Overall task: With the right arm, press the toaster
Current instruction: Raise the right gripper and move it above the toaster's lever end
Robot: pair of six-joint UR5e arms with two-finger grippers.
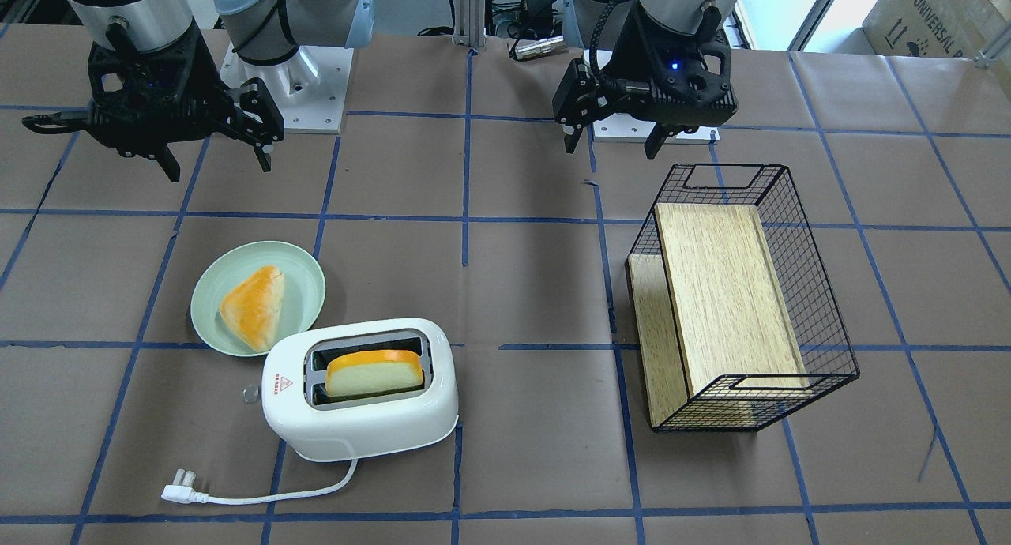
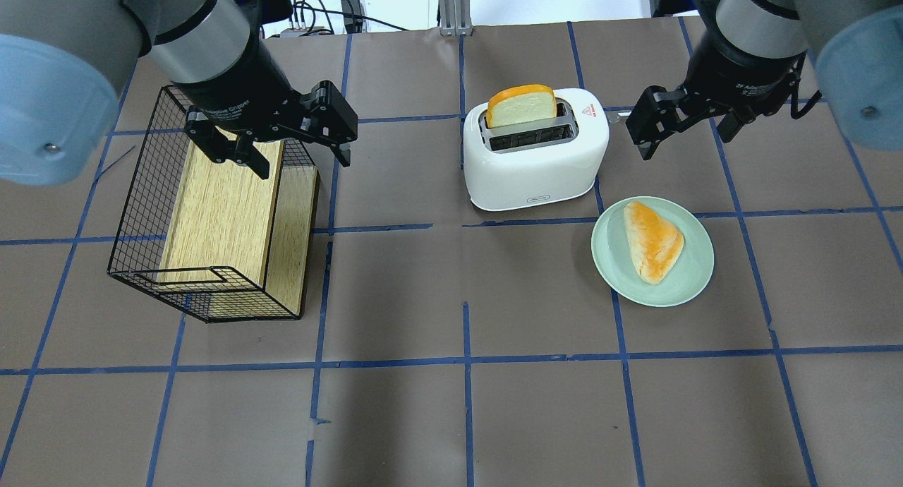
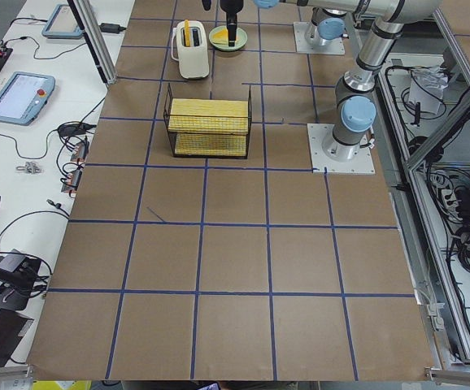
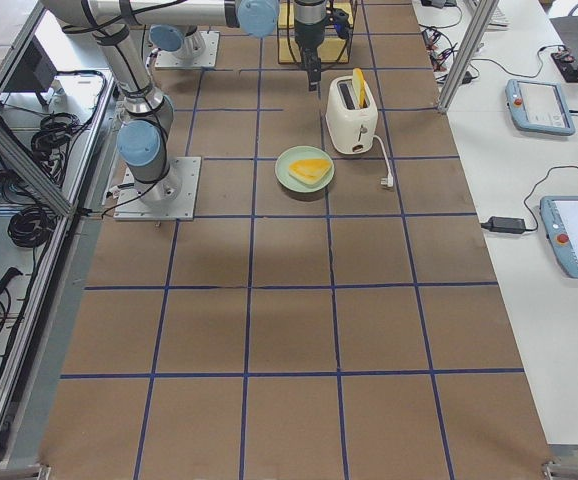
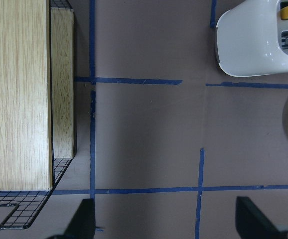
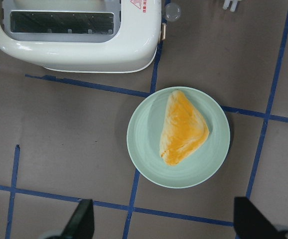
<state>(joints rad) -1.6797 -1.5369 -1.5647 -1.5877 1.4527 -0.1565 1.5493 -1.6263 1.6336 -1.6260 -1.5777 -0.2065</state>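
One toaster [image 1: 359,407], one plate [image 1: 304,292], two slices of bread, one wire basket [image 1: 817,324] and two grippers are in view.

The white toaster stands on the table's right half, toward the operators' edge, with its long side parallel to that edge. One bread slice [image 1: 373,371] stands upright in the slot nearer the operators. The other slot is empty. The second slice [image 1: 253,306] lies on the pale green plate. The plate sits just beside the toaster on the robot's side, near the end marked with the red triangle [image 1: 285,385]. The toaster's white cord [image 1: 300,494] curls toward the operators' edge and ends in a plug [image 1: 178,495] lying on the table.

The right gripper [image 1: 217,170] hangs above the table with its fingers spread wide and nothing between them. It is apart from the toaster, on the robot's side of it. Its wrist camera looks straight down on the plate, with the toaster just beyond.

The left gripper [image 1: 612,148] is also spread and empty. It hovers over bare table beside the black wire basket. The basket holds a light wooden board [image 1: 723,292] and sits on the table's left half, well apart from the toaster.

The table is covered in brown paper, divided into squares by blue tape lines [image 1: 466,213]. White benches past the operators' edge carry control pendants [image 4: 539,105] and cables.
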